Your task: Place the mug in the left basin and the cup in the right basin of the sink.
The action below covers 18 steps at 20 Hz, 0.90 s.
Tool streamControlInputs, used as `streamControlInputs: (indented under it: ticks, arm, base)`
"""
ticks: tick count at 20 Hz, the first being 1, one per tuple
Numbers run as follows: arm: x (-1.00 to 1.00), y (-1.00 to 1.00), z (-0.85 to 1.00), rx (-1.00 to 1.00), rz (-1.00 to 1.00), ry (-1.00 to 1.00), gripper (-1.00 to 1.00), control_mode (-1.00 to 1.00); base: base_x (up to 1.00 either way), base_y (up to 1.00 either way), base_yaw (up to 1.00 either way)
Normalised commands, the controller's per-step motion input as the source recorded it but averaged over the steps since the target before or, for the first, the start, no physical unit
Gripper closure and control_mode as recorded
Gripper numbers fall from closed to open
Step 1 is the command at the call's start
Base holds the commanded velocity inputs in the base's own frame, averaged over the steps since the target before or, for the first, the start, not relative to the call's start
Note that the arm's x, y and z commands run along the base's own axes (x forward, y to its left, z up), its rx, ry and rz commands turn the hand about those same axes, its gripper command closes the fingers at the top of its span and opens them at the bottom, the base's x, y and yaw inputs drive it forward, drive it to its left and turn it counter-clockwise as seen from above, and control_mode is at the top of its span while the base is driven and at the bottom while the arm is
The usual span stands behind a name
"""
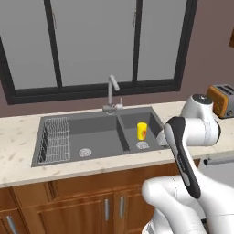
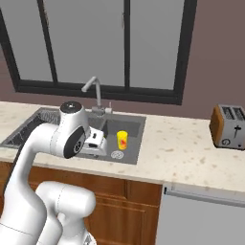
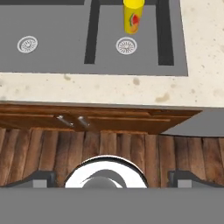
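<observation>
Cup [image 1: 142,130] stands in right basin [image 1: 153,119], beside its drain. Gripper [image 3: 112,177] jaws apart (empty). Risk: a careless arm swing could topple it.

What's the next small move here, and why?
Probably pull the gripper back and look for the mug. The cup already stands upright in the right basin beside its drain, while the left basin holds just its wire rack. The jaws are open and hold nothing, well short of the sink.
</observation>
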Motion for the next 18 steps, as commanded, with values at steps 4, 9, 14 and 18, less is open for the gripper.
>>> streamControlInputs:
  ticks: [4,9,14,18]
  arm:
    - [0.00,0.00,0.00,0.00,0.00,0.00,-1.00,1.00]
    - [0.00,0.00,0.00,0.00,0.00,0.00,-1.00,1.00]
    - [0.00,0.00,0.00,0.00,0.00,0.00,-1.00,1.00]
    - [0.00,0.00,0.00,0.00,0.00,0.00,-1.00,1.00]
  base:
    - [-0.08,0.95,0.00]
    - [0.00,0.80,0.00]
    - [0.00,0.64,0.00]
    - [0.00,0.59,0.00]
